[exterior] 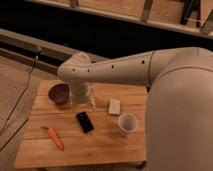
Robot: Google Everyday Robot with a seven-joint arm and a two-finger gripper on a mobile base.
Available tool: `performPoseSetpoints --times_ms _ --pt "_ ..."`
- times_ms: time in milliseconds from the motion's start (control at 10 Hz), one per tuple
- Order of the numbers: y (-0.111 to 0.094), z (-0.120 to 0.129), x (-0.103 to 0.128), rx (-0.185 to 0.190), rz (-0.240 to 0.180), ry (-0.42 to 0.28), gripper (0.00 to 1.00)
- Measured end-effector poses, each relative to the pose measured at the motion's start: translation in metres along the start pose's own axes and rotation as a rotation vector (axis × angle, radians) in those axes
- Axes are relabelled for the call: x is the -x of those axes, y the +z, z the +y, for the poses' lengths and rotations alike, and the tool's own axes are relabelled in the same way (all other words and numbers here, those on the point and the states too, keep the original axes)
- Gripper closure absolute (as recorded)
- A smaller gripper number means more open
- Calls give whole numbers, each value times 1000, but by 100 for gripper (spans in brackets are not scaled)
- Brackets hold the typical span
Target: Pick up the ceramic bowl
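The ceramic bowl is small, round and dark maroon. It sits on the wooden table at the far left. My gripper hangs down from the white arm just right of the bowl, close beside it, over the table's back part.
A black phone lies mid-table. A white paper cup stands to the right. A white block lies behind the cup. A carrot lies at the front left. A cable runs along the floor on the left.
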Motion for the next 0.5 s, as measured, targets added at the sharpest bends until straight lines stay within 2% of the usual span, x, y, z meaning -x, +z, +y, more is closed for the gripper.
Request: performPoseSetpoints --times_ms 100,200,500 --pt "1 -1 0 -4 3 -3 35" --pt "3 -3 4 -25 5 -35 35" --pt "13 14 27 -86 12 -231 35"
